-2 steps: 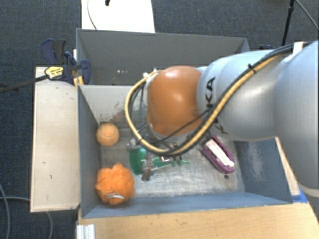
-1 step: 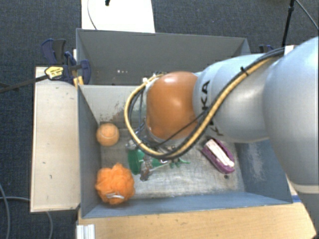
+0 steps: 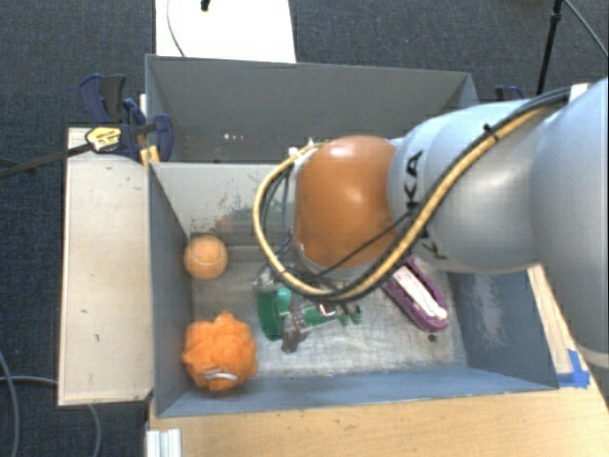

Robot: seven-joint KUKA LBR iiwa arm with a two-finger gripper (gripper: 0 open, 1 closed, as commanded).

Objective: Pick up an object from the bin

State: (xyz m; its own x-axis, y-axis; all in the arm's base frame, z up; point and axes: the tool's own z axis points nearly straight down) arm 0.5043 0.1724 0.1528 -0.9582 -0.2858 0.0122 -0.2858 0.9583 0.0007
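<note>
Hung low in the bin, gripper just beside a green plastic thing near the floor's middle — could not tell whether wide or narrow.

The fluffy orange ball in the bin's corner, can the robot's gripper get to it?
Probably yes: the fluffy orange ball lies uncovered close beside the gripper, though the bin walls crowd it.

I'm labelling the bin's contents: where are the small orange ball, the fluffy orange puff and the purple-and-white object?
small orange ball (image 3: 206, 257): camera view, its middle.
fluffy orange puff (image 3: 219, 348): camera view, its middle.
purple-and-white object (image 3: 420, 299): camera view, its visible middle.
</note>
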